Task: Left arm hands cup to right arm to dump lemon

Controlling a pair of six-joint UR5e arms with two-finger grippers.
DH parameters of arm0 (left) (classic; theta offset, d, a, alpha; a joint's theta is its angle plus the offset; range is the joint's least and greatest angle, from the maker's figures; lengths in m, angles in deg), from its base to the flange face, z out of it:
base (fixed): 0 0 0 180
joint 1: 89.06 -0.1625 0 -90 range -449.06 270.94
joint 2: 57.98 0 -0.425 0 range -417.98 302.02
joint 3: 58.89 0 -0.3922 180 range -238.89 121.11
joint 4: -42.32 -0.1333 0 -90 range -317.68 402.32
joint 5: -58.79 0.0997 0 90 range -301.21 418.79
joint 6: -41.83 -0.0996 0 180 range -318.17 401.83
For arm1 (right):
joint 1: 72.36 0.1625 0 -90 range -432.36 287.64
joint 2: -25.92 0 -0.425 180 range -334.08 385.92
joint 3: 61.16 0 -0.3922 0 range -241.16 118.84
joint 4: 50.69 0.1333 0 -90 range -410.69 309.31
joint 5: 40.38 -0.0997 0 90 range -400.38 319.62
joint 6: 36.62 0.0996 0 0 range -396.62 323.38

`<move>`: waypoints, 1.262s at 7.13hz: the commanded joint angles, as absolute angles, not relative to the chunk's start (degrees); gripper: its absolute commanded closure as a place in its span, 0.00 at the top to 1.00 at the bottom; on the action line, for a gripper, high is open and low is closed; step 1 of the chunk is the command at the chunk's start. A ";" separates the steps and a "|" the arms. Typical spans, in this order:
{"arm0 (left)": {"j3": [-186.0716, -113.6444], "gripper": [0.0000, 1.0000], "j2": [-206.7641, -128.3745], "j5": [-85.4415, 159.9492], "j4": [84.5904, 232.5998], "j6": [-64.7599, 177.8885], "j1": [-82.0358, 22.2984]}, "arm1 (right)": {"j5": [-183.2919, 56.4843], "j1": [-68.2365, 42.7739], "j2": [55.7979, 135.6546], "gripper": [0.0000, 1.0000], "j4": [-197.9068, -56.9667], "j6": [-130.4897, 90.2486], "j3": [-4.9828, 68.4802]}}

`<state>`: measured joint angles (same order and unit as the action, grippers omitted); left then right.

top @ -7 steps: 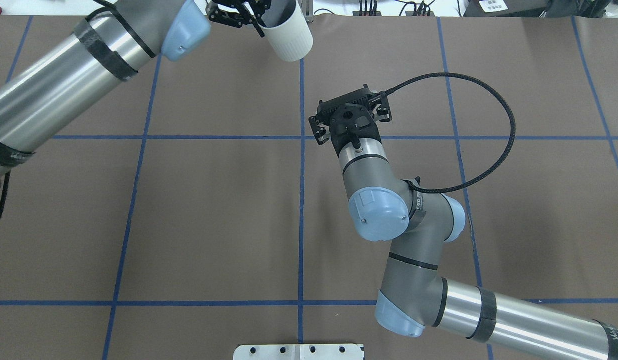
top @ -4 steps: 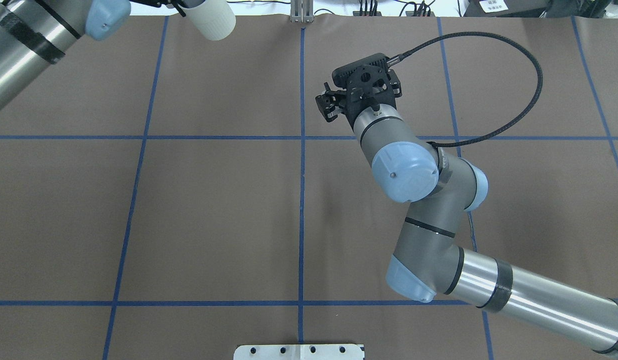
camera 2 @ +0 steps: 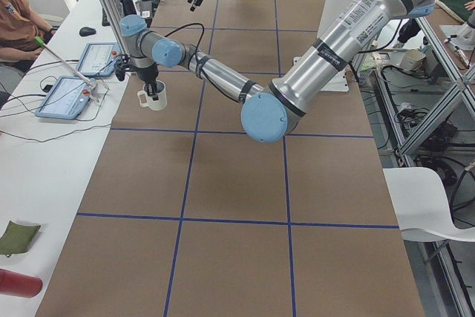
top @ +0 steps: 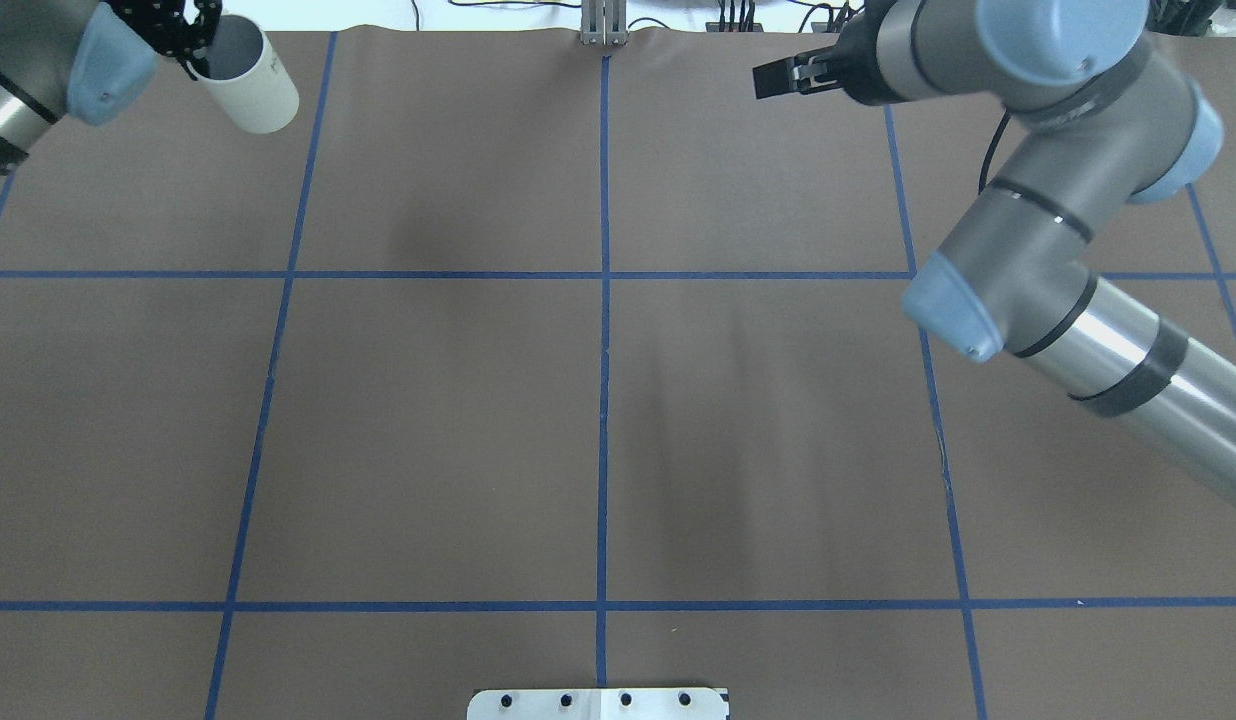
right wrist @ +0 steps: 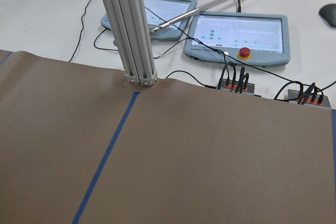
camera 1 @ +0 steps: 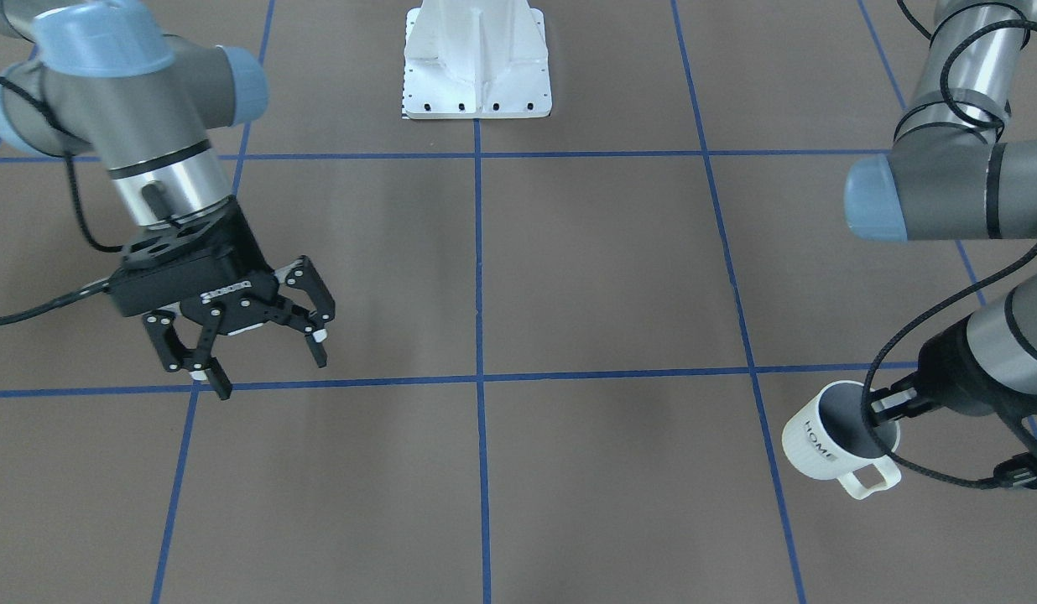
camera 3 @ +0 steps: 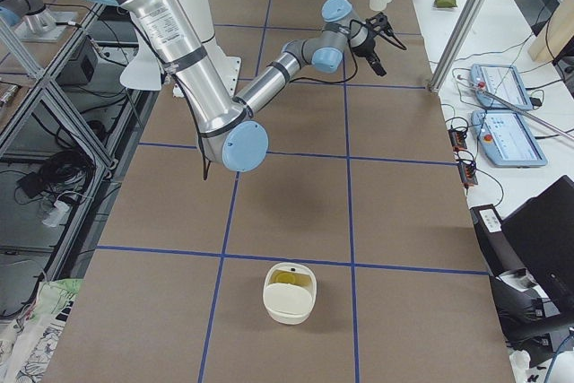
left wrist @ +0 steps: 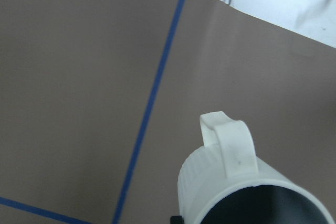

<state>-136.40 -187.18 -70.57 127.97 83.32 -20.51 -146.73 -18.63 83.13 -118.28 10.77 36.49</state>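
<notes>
gripping the cup (camera 1: 825, 445) by its rim with the left gripper (top: 188, 50), pinching the wall with one finger down inside the grey mouth. hanging way out over the far left corner of the table (camera 1: 569, 277), tilting a bit, squared handle pointing away from the robot. not touching the table but hanging well above it. holding the right gripper (camera 1: 263, 356) wide open with nothing in it, over the other half and well apart from the cup. spotting what looks like the lemon (camera 3: 287, 278) lying in a white bowl (camera 3: 289, 311) near the table's right end, far from both grippers.
</notes>
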 commanded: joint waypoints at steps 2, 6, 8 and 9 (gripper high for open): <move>-147.97 0.00 -170.88 -69.62 126.78 72.87 -20.07 | -166.05 -6.46 84.45 1.00 -140.52 6.30 41.04; -157.41 0.00 -156.43 -70.06 130.54 73.83 -21.64 | -166.07 -1.44 91.02 1.00 -160.27 -11.19 51.06; -157.24 0.00 -154.32 -70.59 131.26 73.83 -24.45 | -167.46 0.66 91.66 1.00 -171.13 -17.96 52.91; -157.24 0.00 -153.96 -70.59 131.17 73.83 -25.16 | -167.99 1.46 92.10 1.00 -174.58 -19.21 53.97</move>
<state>-157.24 -154.92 -70.47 131.06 73.84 -23.96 -167.24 0.29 91.61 -169.39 -16.61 52.68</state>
